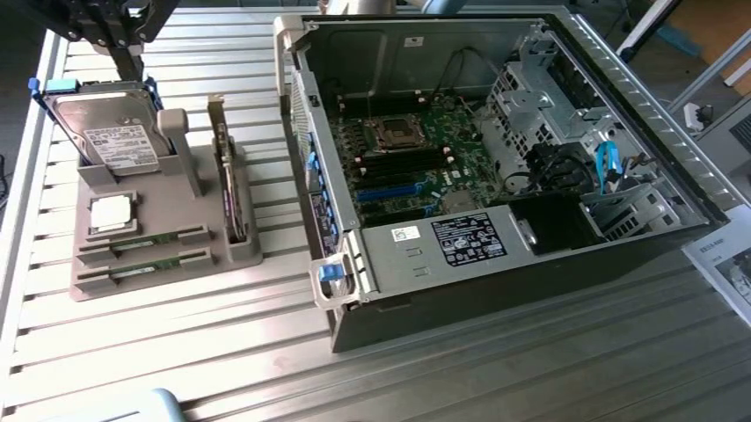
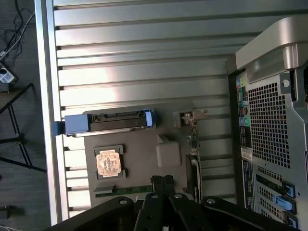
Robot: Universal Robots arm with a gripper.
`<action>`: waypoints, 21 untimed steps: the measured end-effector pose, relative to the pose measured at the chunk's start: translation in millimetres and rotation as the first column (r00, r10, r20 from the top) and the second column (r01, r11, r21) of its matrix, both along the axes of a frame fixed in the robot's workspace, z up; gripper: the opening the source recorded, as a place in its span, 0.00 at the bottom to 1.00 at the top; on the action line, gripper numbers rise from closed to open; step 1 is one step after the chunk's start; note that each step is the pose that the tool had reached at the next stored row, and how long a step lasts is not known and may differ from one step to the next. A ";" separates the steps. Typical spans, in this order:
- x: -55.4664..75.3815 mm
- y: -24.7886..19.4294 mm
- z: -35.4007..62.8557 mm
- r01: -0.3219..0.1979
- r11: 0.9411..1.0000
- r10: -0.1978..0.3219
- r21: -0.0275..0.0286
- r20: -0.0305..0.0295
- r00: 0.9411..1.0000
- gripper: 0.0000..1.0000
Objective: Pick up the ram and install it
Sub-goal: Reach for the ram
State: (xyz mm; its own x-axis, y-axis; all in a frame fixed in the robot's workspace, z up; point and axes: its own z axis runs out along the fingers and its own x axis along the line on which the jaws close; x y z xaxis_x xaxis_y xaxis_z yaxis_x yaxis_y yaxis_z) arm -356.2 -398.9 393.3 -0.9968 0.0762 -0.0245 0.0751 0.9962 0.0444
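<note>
Two slim green ram sticks (image 1: 150,243) lie edge-up in the front slots of a grey holder tray (image 1: 176,189) at the exterior view's left. One ram stick (image 2: 124,191) appears as a thin green strip in the wrist view, just beside the fingers. My black gripper (image 1: 130,72) hangs high above the tray's middle. The gripper (image 2: 163,184) is shut, its fingertips pressed together with nothing between them. It is well above the ram and apart from it.
The tray also carries a square silver CPU (image 1: 112,214) and an upright expansion card (image 1: 230,180). An open computer case (image 1: 340,264) lies at the exterior view's right with its motherboard (image 1: 405,154) exposed. The ribbed metal table (image 1: 235,369) runs underneath.
</note>
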 end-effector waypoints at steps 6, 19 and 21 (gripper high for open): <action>0.0 -10.8 0.0 0.000 1.000 0.000 0.000 0.000 1.000 0.11; 0.0 -40.5 0.1 0.000 1.000 0.000 0.000 0.000 1.000 0.11; 0.0 -44.5 0.0 0.000 1.000 0.000 0.000 0.000 1.000 0.11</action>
State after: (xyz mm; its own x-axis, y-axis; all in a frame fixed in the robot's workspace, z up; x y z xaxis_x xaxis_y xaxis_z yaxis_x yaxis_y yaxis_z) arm -356.2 -443.4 393.2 -0.9968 0.0762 -0.0245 0.0751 0.9962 0.0443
